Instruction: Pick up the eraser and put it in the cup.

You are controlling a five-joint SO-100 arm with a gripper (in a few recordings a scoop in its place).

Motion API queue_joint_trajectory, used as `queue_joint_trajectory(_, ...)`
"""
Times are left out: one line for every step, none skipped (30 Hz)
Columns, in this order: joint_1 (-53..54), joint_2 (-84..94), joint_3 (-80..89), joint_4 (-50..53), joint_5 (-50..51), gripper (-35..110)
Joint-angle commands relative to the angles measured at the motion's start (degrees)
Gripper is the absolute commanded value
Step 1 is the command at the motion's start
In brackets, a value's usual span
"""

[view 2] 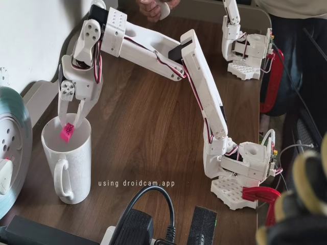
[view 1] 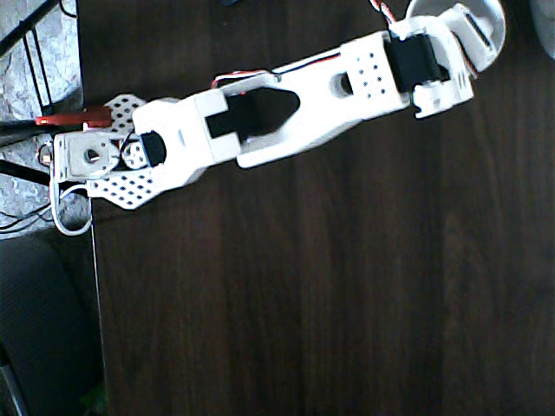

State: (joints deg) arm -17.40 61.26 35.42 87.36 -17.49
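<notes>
the white two-finger gripper [view 2: 69, 124] pinches the tiny pink-red eraser block [view 2: 66, 132], which hangs upright directly over the mouth of the round white ceramic cup [view 2: 65, 153] below it.

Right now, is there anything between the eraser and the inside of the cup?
Nothing visible. The end effector holds the eraser right at the open mouth of the cup, with clear space below it.
</notes>
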Motion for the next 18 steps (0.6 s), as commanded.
queue_joint_trajectory(0.09, 2.55, -2.29, -1.49, -1.05, 29)
queue_joint_trajectory(0.26, 3.08, -2.29, -1.32, -1.14, 28)
queue_joint_trajectory(0.53, 3.87, -2.37, -1.14, -1.23, 27)
queue_joint_trajectory(0.70, 4.75, -2.37, -1.05, -1.41, 23)
queue_joint_trajectory(0.97, 6.06, -2.37, -0.70, -1.41, 16)
queue_joint_trajectory(1.49, 7.82, -2.37, 0.62, -1.41, 8)
queue_joint_trajectory(2.02, 9.40, -2.37, 2.20, -1.32, 4)
queue_joint_trajectory(2.64, 11.43, -2.29, 4.83, -1.49, 0)
queue_joint_trajectory(3.16, 13.01, -2.20, 6.86, -1.58, 0)
queue_joint_trajectory(3.96, 14.94, -2.11, 8.88, -1.93, 0)
queue_joint_trajectory(4.57, 16.79, -1.85, 9.23, -2.29, 0)
queue_joint_trajectory(5.27, 19.16, -1.76, 9.23, -3.52, 0)
queue_joint_trajectory(5.89, 21.27, -1.76, 9.23, -5.19, 0)
queue_joint_trajectory(6.59, 23.73, -1.67, 9.23, -8.00, 0)
queue_joint_trajectory(7.82, 26.02, -1.67, 9.23, -10.55, 0)
queue_joint_trajectory(9.05, 27.33, -1.23, 9.23, -13.27, 0)
queue_joint_trajectory(10.55, 29.71, 2.11, 9.32, -18.81, 0)
queue_joint_trajectory(11.16, 31.82, 5.98, 9.32, -22.32, 0)
